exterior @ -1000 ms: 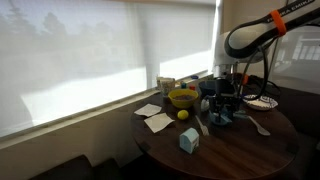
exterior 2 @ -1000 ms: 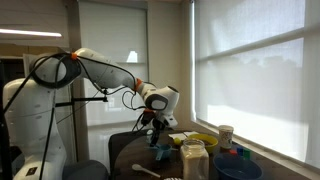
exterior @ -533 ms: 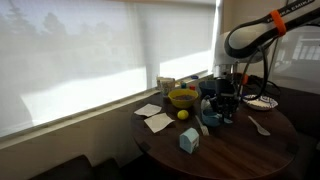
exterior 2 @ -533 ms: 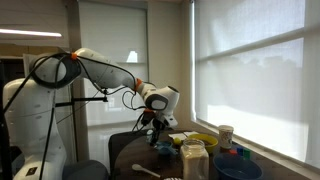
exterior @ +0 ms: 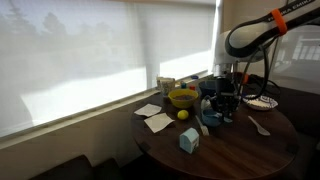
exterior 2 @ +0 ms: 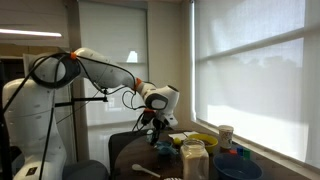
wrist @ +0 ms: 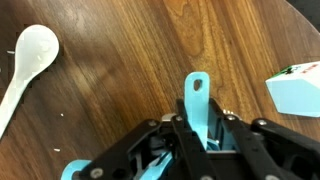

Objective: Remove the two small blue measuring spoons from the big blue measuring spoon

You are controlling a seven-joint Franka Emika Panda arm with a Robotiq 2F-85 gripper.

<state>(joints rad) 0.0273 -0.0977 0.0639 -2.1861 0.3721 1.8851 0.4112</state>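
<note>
In the wrist view my gripper (wrist: 200, 135) is shut on the flat handle of a teal-blue measuring spoon (wrist: 197, 100), which sticks out between the fingers (wrist: 179, 132) over the wooden table. More teal plastic (wrist: 76, 170) shows under the gripper at the lower left; I cannot tell which spoon is which. In both exterior views the gripper (exterior: 222, 106) (exterior 2: 160, 137) is low over the table with the blue spoons (exterior: 214, 118) under it.
A white spoon (wrist: 25, 60) lies off to one side and a light-blue carton (wrist: 298, 90) (exterior: 188, 141) to the other. A yellow bowl (exterior: 182, 98), white napkins (exterior: 155, 121), a plate (exterior: 262, 102) and a jar (exterior 2: 193, 160) stand around the round table (exterior: 240, 150).
The jaws have closed onto the blue handle. The arm has hardly shifted.
</note>
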